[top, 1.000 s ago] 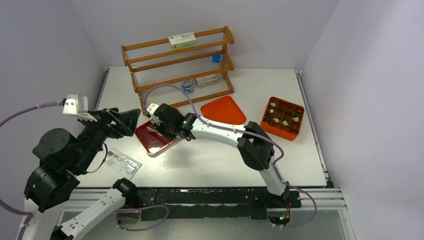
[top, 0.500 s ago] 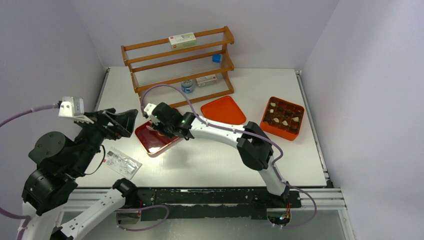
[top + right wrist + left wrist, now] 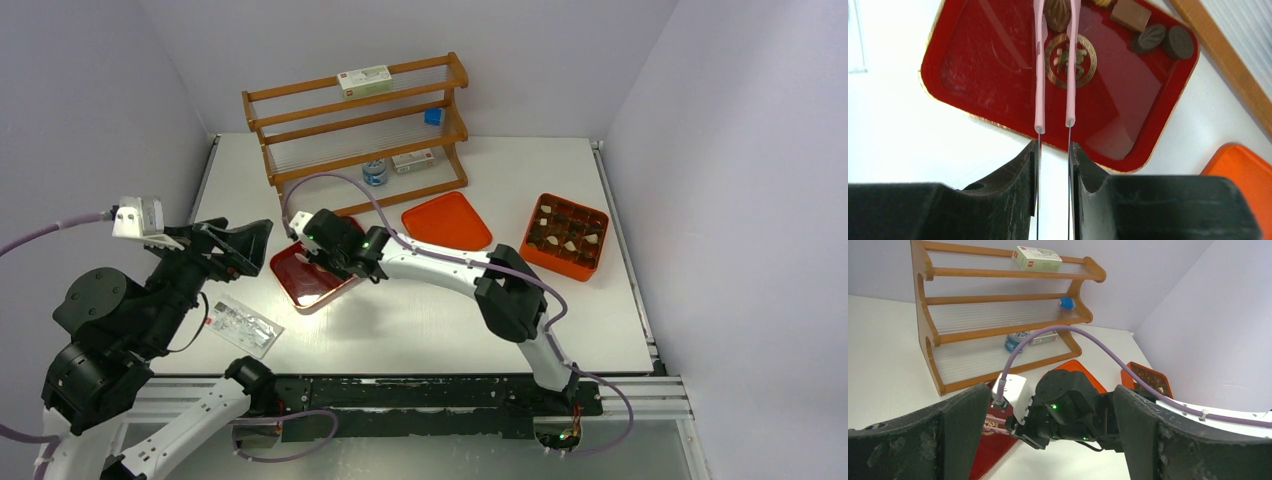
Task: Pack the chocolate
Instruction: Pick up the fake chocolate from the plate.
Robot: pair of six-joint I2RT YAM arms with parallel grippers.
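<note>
My right gripper is shut on pink tongs and hovers over the dark red tray; it also shows in the top view. A brown oval chocolate sits between the tong arms at the top edge; the tong tips are out of view. A light brown block, a dark leaf-shaped piece and a dark round piece lie on the tray. An orange gridded box at the right holds several brown and white chocolates. My left gripper is open and empty, raised left of the tray.
An orange lid lies between the tray and the box. A wooden rack with small boxes stands at the back. A clear plastic packet lies near the front left. The right wrist sits between my left fingers in the left wrist view.
My right gripper with the tongs has stayed almost still over the red tray. My left arm has drawn back a little to the left.
</note>
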